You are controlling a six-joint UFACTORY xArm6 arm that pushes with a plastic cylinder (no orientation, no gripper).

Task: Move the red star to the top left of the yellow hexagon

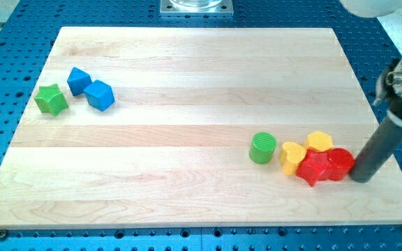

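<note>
The red star (315, 167) lies near the view's lower right, touching a yellow heart-shaped block (292, 156) on its left and a red round block (339, 163) on its right. The yellow hexagon (319, 141) sits just above them, touching the red round block. My tip (361, 179) stands on the board right beside the red round block, on its right side, apart from the red star.
A green cylinder (262, 148) stands left of the yellow heart. At the view's upper left lie a green star (51, 100) and two blue blocks (79, 81) (100, 95). The wooden board (187, 70) rests on a blue perforated table.
</note>
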